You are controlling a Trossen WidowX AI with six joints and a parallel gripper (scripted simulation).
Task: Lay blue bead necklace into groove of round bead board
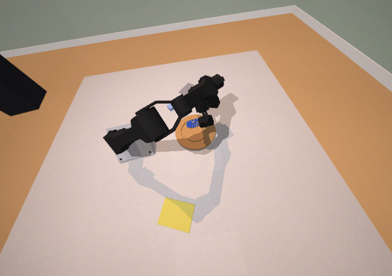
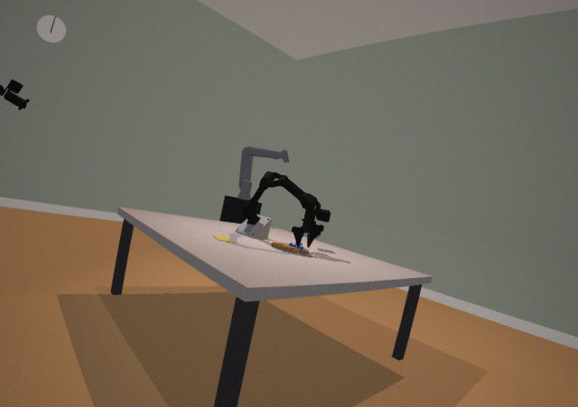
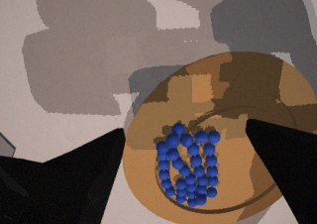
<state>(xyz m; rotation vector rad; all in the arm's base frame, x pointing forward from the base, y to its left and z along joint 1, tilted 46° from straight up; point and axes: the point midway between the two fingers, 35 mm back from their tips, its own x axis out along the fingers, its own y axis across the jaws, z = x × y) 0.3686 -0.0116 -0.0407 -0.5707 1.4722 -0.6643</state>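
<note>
The blue bead necklace [image 1: 191, 123] [image 2: 293, 245] [image 3: 196, 161] lies bunched in several rows on the round orange-brown bead board [image 1: 179, 135] [image 2: 280, 245] [image 3: 141, 179]. In the wrist view the bunch covers the left part of the groove ring, with beads inside it and some across its line; the ring's right and far parts carry no beads. My gripper [image 2: 303, 246] [image 3: 186, 131] is open and empty, low over the board, with its fingertips wide apart on either side of the bunch. In the top view the arm hides the fingertips.
A yellow square [image 1: 174, 216] [image 2: 223, 238] lies on the table. A flat grey piece [image 1: 186, 88] [image 2: 325, 250] [image 3: 5, 147] lies beyond the board, partly behind the arm. A small light-blue block [image 1: 169, 107] shows beside the arm. A grey arm [image 2: 246, 171] stands behind the table.
</note>
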